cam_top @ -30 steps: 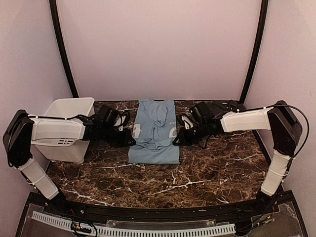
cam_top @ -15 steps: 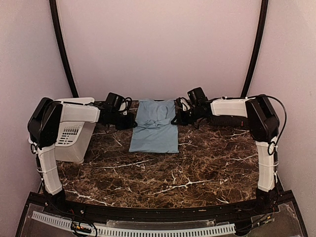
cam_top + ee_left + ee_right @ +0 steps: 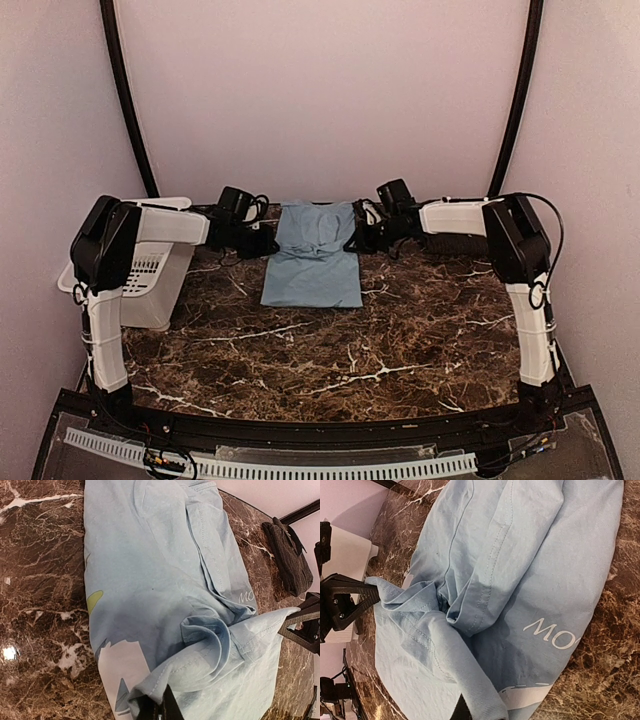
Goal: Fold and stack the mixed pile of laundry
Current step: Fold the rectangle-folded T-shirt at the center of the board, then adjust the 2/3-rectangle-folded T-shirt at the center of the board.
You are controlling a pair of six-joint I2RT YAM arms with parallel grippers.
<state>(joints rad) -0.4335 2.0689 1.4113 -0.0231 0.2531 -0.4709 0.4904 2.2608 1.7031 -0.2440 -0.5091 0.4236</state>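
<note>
The light blue T-shirt (image 3: 311,265) of the laundry pile lies lengthwise at the back middle of the marble table, partly doubled over itself. My left gripper (image 3: 263,243) is at its left edge near the far end, shut on a hemmed fold of the shirt (image 3: 200,672); its fingertips (image 3: 159,711) show only at the bottom of the left wrist view. My right gripper (image 3: 356,240) is at the shirt's right edge, shut on a ribbed edge of the shirt (image 3: 470,680). The black shirt (image 3: 287,555) lies folded on the table to the right of the T-shirt.
A white plastic bin (image 3: 150,285) stands at the back left, under the left arm. The brown marble table (image 3: 350,360) stretches toward the near edge. The back wall is close behind both grippers.
Both grippers have moved from the shirt's middle toward the back wall, carrying its edges with them. The T-shirt's near edge has drawn back and the garment looks shorter.
</note>
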